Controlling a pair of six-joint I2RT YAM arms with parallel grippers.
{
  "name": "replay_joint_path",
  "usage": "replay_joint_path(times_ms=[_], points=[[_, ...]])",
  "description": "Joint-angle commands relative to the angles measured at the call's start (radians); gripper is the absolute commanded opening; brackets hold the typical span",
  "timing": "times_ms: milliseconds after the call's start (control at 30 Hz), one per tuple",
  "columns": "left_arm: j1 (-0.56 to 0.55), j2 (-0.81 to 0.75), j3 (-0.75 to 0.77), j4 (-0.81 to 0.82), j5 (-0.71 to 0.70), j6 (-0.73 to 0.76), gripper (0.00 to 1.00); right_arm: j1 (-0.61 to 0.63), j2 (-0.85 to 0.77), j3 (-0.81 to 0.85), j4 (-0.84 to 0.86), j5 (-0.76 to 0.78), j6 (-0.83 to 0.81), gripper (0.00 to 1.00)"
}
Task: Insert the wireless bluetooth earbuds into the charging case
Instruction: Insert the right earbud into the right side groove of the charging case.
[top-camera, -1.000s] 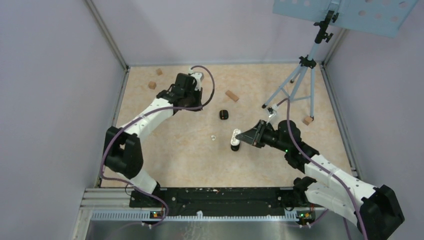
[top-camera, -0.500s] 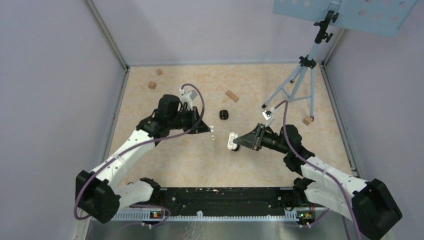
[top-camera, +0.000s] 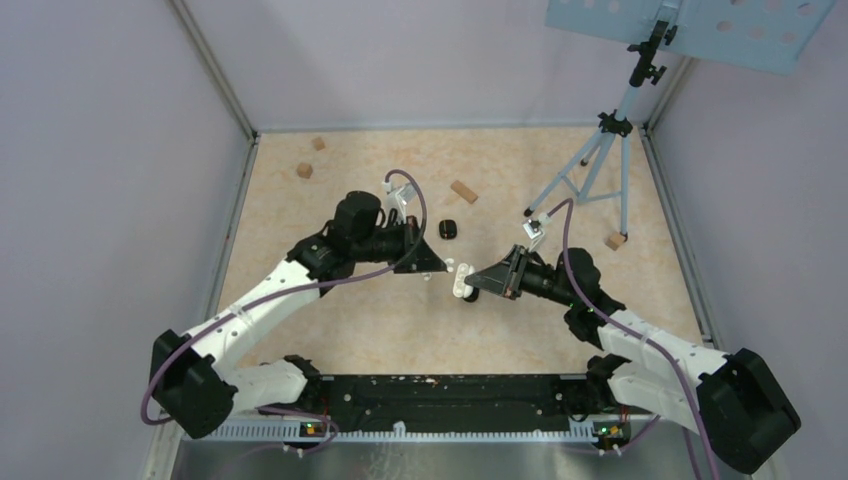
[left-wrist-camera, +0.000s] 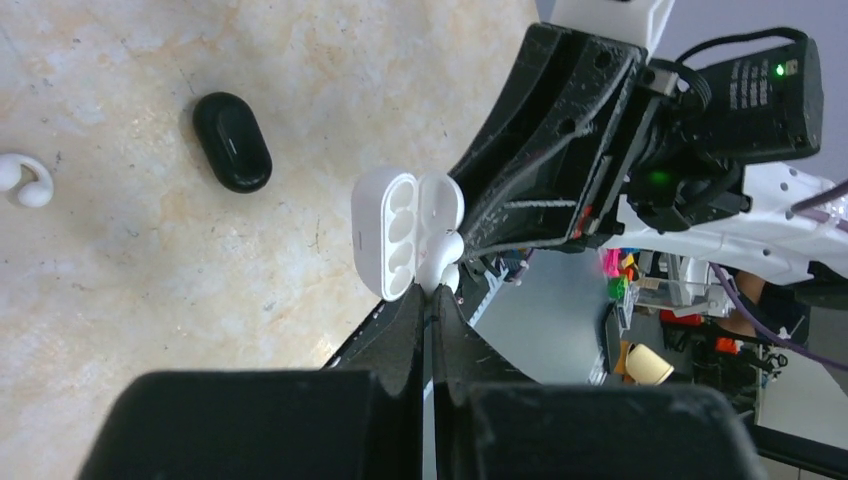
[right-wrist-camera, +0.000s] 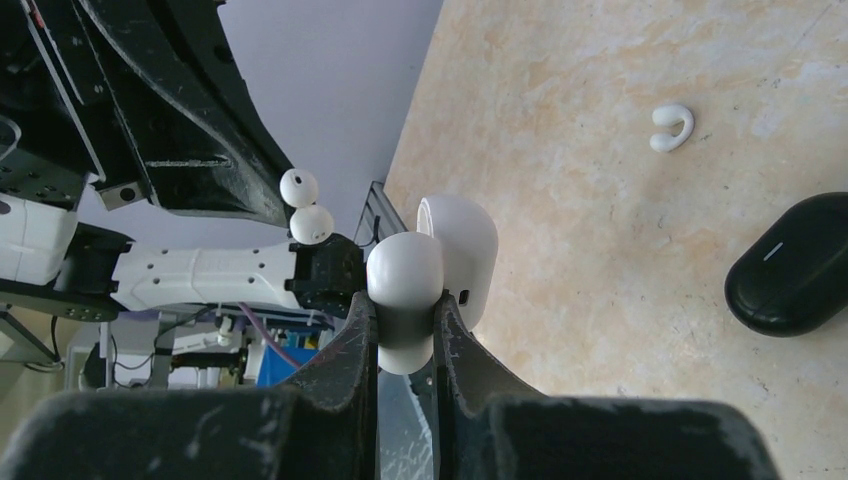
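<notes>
My right gripper (right-wrist-camera: 405, 312) is shut on a white charging case (right-wrist-camera: 405, 275), held in the air with its lid (right-wrist-camera: 462, 245) swung open. In the left wrist view the open case (left-wrist-camera: 386, 232) shows its empty wells. My left gripper (left-wrist-camera: 432, 296) is shut on a white earbud (left-wrist-camera: 443, 256), which is still a little short of the case; from the right wrist the same earbud (right-wrist-camera: 305, 205) shows as two small white balls. Seen from above, the left gripper (top-camera: 447, 266) nearly meets the right gripper (top-camera: 472, 284) mid-table. Another white earbud (right-wrist-camera: 671, 127) lies on the table.
A black oval case (top-camera: 448, 229) lies just behind the grippers. Wooden blocks sit at the back left (top-camera: 304, 170), back middle (top-camera: 463, 191) and right (top-camera: 616, 241). A tripod (top-camera: 598, 152) stands at the back right. Walls close in the table on three sides.
The left arm swung from the back of the table toward the middle, bringing its earbud close to the case. The right gripper turned the case slightly toward it.
</notes>
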Motion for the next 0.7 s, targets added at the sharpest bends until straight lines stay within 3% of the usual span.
replay_joint_path(times_ms=[0, 333, 667], points=[[-0.005, 0.071, 0.128, -0.084, 0.003, 0.037, 0.00, -0.007, 0.002, 0.013, 0.052, 0.001, 0.007, 0.00], [-0.017, 0.128, 0.177, -0.136, 0.032, 0.088, 0.00, -0.005, 0.006, 0.012, 0.069, -0.005, 0.018, 0.00], [-0.066, 0.150, 0.178, -0.134, -0.037, 0.090, 0.00, -0.004, 0.010, 0.008, 0.082, -0.009, 0.024, 0.00]])
